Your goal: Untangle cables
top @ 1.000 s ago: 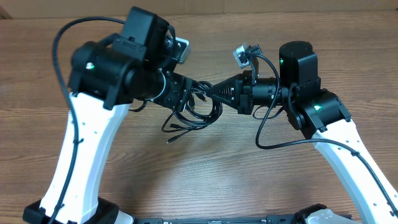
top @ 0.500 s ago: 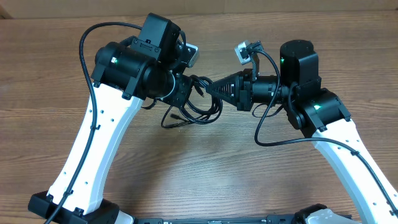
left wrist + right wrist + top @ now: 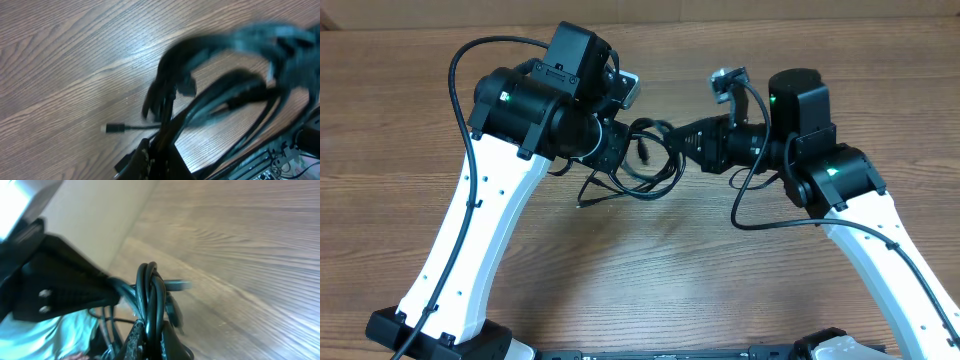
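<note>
Overhead, my left pincer (image 3: 619,150) and my right pincer (image 3: 672,138) each clench the cables (image 3: 655,183), whose loops sag toward six o'clock over the wooden table (image 3: 670,280).

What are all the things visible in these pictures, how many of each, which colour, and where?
thin black flexible cables: several, exact number unclear, black, one tangled bundle above the table's middle, between both grippers
small plug tip: one clearly seen, dark, end of a loose cord at the bundle's lower left
brown wooden table: one, brown, under everything
robot arms: two, white with black joints, one at each side
left gripper: one, black, shut on the bundle's left side
right gripper: one, black, shut on the bundle's right side
</note>
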Robot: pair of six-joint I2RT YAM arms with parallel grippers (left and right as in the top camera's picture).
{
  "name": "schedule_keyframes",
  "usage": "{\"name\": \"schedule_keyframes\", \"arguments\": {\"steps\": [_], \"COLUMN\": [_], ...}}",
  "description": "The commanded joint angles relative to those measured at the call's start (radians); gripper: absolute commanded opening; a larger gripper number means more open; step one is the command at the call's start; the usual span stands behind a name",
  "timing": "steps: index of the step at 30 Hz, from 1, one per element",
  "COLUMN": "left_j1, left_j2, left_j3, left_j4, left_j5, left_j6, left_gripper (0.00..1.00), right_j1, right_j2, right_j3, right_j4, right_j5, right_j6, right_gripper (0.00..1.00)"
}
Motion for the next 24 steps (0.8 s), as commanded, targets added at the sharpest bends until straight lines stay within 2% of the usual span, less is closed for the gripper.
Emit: {"name": "schedule_keyframes", "arguments": {"steps": [1, 11, 19, 24], "left_j1": [0.008, 0.008, 0.008, 0.008], "left_j2": [-0.01, -0.01, -0.01, -0.01], "left_j3": [-0.002, -0.002, -0.002, -0.002], "left_j4": [-0.003, -0.015, -0.023, -0.024], "left_j5": [-0.026, -0.036, -0.037, -0.035], "left_j6": [-0.015, -0.015, -0.014, -0.015], "left_gripper": [0.05, 0.05, 0.04, 0.05], "right_j1": [-0.06, -0.129, -0.138, -0.138], "right_j2": [-0.008, -0.008, -0.008, -0.008], "right_j3": [0.026, 0.025, 0.026, 0.026], "right_j4": [-0.014, -0.092, -0.174, -0.195], "right_j5": [0.128, 0.319, 0.581, 0.594], "right_j6": [0.023, 0.063, 0.215, 0.208], "right_gripper": [0.04, 0.04, 0.04, 0.04]}}
